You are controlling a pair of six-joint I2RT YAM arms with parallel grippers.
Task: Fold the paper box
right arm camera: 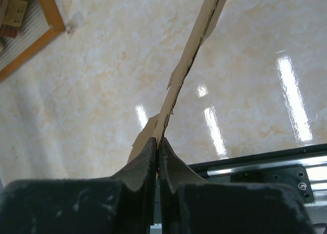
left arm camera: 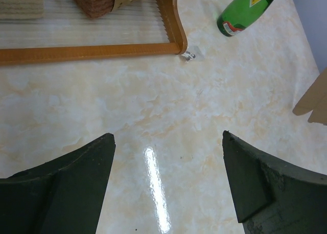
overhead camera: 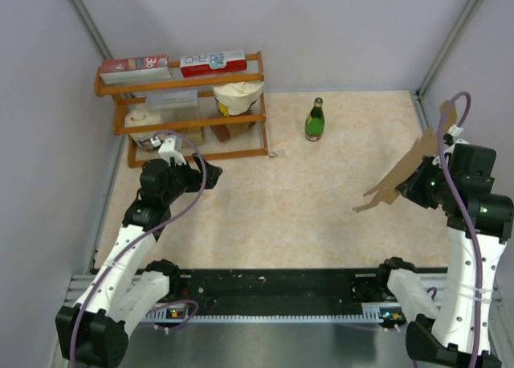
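Note:
The paper box (overhead camera: 401,173) is a flat brown cardboard sheet held up in the air at the right of the table, edge-on and tilted. My right gripper (overhead camera: 422,179) is shut on its edge; in the right wrist view the sheet (right arm camera: 191,55) runs up from between the closed fingers (right arm camera: 157,144). A corner of the sheet shows at the right edge of the left wrist view (left arm camera: 314,98). My left gripper (overhead camera: 210,175) is open and empty in front of the shelf, its fingers (left arm camera: 76,172) wide apart above bare table.
A wooden shelf (overhead camera: 189,103) with red-and-white cartons, a bag and small goods stands at the back left; its bottom rail (left arm camera: 92,51) is near my left gripper. A green bottle (overhead camera: 315,120) stands at the back middle (left arm camera: 248,9). Grey walls enclose the table.

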